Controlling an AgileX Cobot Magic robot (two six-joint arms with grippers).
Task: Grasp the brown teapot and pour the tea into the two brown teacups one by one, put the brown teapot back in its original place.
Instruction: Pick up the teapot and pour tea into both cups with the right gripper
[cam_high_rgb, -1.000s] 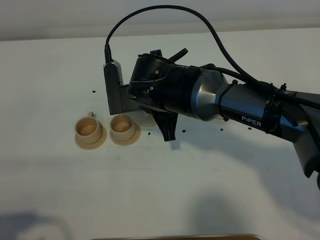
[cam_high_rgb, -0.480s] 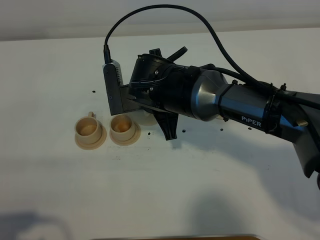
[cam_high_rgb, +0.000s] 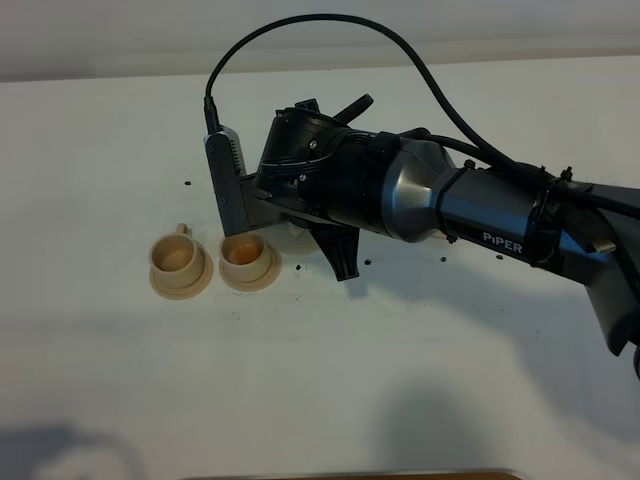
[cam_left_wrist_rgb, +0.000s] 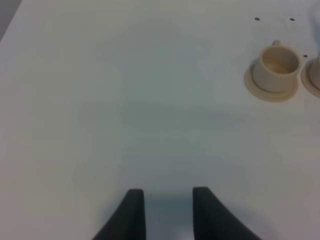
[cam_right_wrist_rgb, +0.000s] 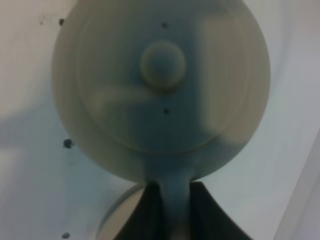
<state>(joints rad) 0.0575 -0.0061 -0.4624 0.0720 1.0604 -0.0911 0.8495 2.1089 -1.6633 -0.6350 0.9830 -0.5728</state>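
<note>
My right claw (cam_right_wrist_rgb: 174, 189) stays clamped on the teapot (cam_right_wrist_rgb: 162, 85); the right cup (cam_high_rgb: 246, 256) has just turned amber, so I judge this pour is landing.

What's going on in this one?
The right gripper holds the brown teapot by its handle, jaws shut, close over the nearer teacup, which has amber tea in it, so it is apparently pouring. The other teacup stands beside it. The left gripper hangs open over the table, holding nothing.
</note>
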